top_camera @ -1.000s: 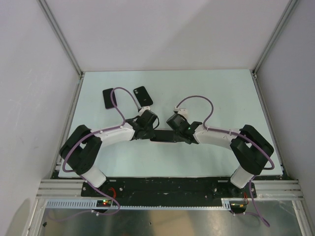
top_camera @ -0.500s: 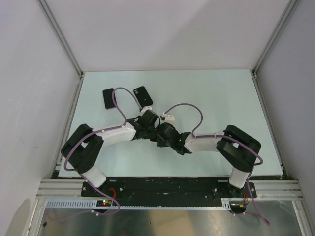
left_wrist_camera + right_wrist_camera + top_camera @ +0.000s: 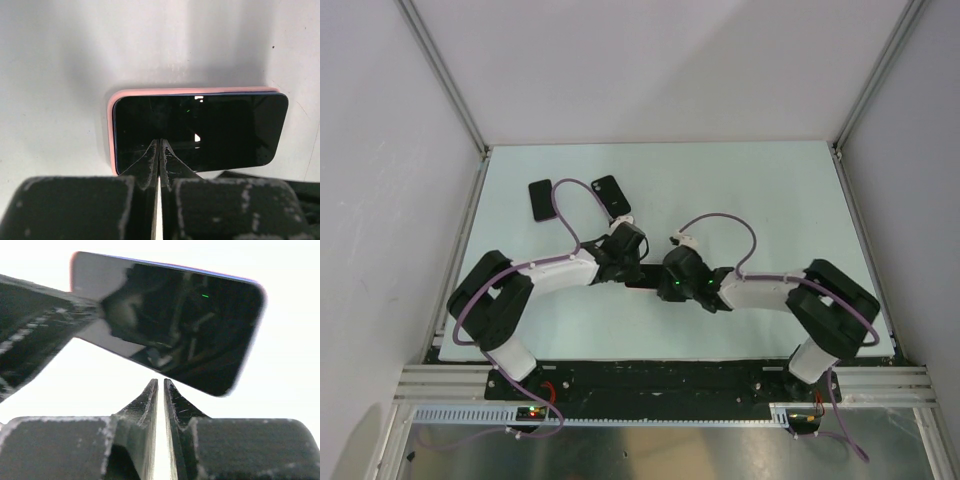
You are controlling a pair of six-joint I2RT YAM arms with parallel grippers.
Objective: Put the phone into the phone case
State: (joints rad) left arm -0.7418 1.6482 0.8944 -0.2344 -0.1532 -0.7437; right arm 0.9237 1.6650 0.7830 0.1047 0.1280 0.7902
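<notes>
The phone (image 3: pixel 200 130), a black slab with its screen up, lies on the pink phone case (image 3: pixel 111 131) on the table; the case rim shows along its far and left edges. My left gripper (image 3: pixel 160 141) is shut, its tips resting on the screen near the phone's near-left corner. My right gripper (image 3: pixel 160 381) is shut and empty, its tips just short of the phone's edge (image 3: pixel 190 320). In the top view the phone (image 3: pixel 642 281) lies between the left gripper (image 3: pixel 628 268) and the right gripper (image 3: pixel 665 280), largely hidden by them.
Two other dark phone-like slabs lie at the back left of the table, one (image 3: pixel 541 200) beside the other (image 3: pixel 610 195). The arms' purple cables arch over the middle. Enclosure walls ring the table (image 3: pixel 770 200).
My right gripper swung down and left towards the phone, then drew back a little to the right. My left gripper has stayed over the phone.
</notes>
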